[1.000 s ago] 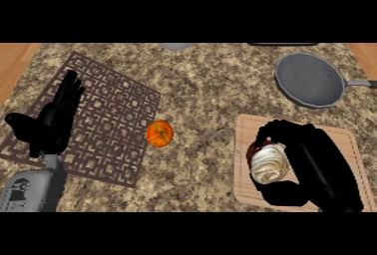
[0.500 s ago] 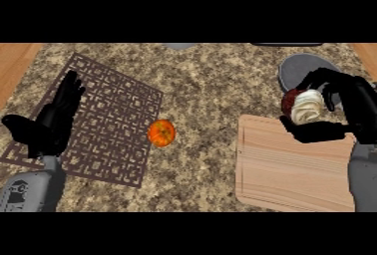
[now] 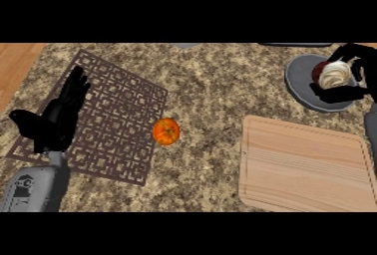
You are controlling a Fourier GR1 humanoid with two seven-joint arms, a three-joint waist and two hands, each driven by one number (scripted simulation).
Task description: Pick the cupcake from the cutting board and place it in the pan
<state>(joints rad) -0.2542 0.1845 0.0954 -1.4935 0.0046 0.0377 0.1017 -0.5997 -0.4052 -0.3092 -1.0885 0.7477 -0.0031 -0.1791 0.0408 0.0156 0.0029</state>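
One right robot hand (image 3: 346,74) grasping frosted cupcake (image 3: 337,74), over round grey pan (image 3: 302,82)

The right hand (image 3: 352,74) shows at the upper right of the frame, close to the right edge. Its black fingers (image 3: 340,93) and thumb are curled, closed around what it holds. Only a short grey strip of the right forearm (image 3: 370,124) shows below it, along the right edge.

The left hand (image 3: 57,117) rests at the middle left of the frame, flat and open, with straight fingers pointing up toward the top edge and the thumb spread out to the left. Its grey forearm (image 3: 33,188) comes in from the lower left corner.
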